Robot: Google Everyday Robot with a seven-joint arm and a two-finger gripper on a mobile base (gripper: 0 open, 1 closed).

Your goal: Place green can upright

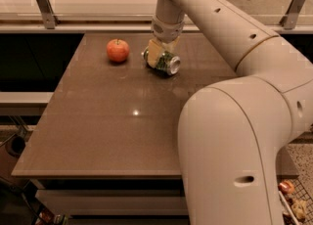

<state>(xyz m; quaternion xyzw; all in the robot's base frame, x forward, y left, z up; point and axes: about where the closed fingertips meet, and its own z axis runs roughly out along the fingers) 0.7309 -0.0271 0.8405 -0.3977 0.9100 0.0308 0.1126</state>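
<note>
The gripper (161, 58) is closing on the green can (168, 65), which is tilted sideways near the far edge of the tabletop (117, 126). The righting step seems under way. Next it likely needs to rotate the can onto one end, then release.

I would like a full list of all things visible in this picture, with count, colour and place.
green can: one, green with silver end, lying tilted, far middle of the table.
apple: one, red-orange, left of the can, apart from it.
table: one, brown, centre.
rail posts: two, metal, behind the table.
robot arm: one, white, right side, reaching to the can.
pincer: one, tan, at the green can.
</note>
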